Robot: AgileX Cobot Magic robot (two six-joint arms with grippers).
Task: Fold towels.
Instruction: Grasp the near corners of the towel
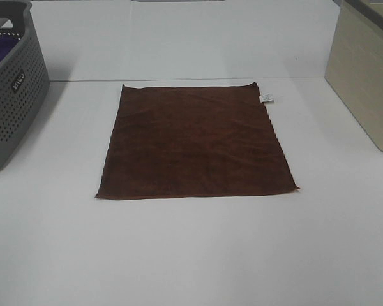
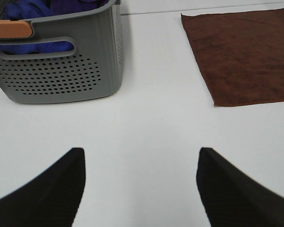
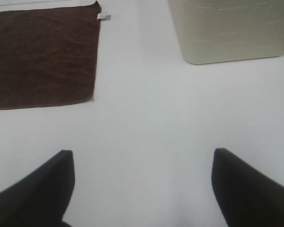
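Wide-open left gripper [image 2: 141,152] and right gripper [image 3: 143,152] toward the front edge of the bench [image 1: 191,261], towel [image 1: 195,143] lying flat mid-bench ahead and between them, each arm nearest its own-side front corner.

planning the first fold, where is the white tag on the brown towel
In the exterior high view, the white tag sits at the far right corner of the brown towel, toward the beige bin.

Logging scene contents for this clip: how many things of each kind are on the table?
Brown towel: 1
Grey basket: 1
Beige bin: 1
Purple cloth heap in the basket: 1
Total: 4
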